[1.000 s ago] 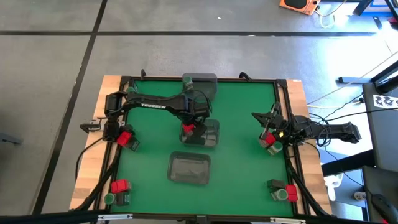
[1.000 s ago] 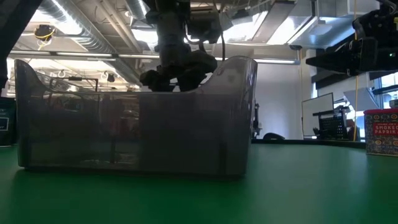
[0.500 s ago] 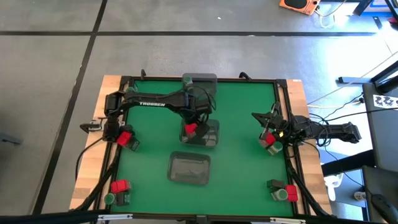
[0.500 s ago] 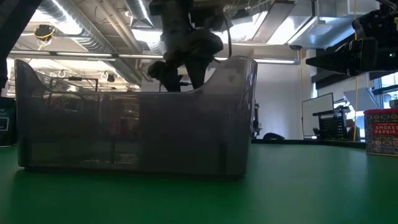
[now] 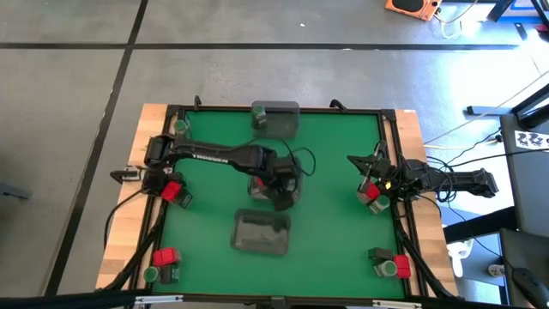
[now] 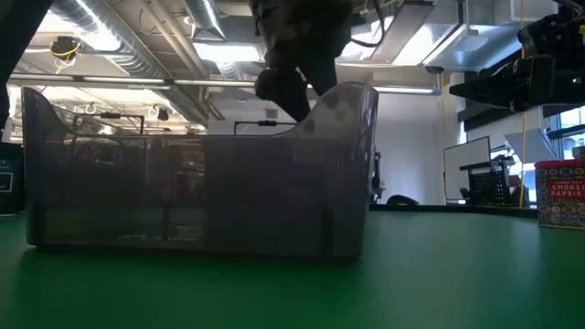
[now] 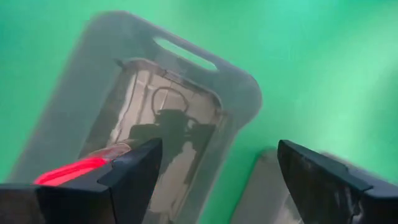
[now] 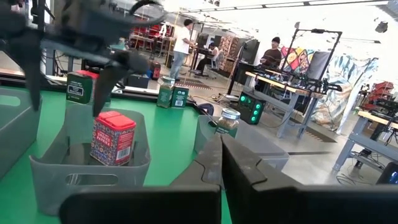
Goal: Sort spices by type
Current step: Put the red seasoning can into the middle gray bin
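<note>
Your left gripper (image 5: 276, 190), jaws spread and empty, hangs over the middle clear plastic tray (image 5: 296, 182) holding one upright red spice tin (image 8: 112, 138). Next nearest red tin (image 5: 172, 190) lies at three o'clock; right gripper (image 5: 367, 184) idles clenched.

You get bright ceiling strip lights (image 6: 119, 41) and glare low down — the left wrist view is heavily blurred.
</note>
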{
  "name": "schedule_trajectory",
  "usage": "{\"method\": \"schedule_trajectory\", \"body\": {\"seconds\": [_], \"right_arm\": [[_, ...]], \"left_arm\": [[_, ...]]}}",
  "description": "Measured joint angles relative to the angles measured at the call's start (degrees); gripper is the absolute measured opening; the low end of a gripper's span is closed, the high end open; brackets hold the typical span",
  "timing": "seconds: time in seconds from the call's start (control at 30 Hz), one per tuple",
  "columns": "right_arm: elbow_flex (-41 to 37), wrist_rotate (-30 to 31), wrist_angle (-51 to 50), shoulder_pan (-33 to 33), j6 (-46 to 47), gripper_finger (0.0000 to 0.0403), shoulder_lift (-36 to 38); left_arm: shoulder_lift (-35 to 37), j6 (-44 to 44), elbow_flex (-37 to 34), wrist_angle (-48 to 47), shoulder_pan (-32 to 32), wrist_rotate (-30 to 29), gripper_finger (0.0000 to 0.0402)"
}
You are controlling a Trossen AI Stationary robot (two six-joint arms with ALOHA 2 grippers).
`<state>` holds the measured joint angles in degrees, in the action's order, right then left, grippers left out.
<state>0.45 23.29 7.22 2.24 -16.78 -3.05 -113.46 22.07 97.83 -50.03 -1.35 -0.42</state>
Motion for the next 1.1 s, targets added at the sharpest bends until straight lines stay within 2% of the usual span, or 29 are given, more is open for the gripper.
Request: {"method": "schedule_trajectory", "body": {"seconds": [0.27,0.8,1.1], "right_arm": [[0.0,-0.4,0.0,0.0,0.0,0.0005,0.0],[0.0,-0.4,-0.2,0.0,0.0,0.0005,0.0],[0.0,-0.4,-0.8,0.0,0.0,0.0005,0.0]], "left_arm": [[-6.1,-3.0,-0.1,-1.0,-0.9,-2.2,0.0316],[-7.2,-5.1,-0.2,-4.6,3.2,-5.0,0.0316],[-7.2,-1.9,-0.3,-8.9,3.3,-7.8,0.0316]]}}
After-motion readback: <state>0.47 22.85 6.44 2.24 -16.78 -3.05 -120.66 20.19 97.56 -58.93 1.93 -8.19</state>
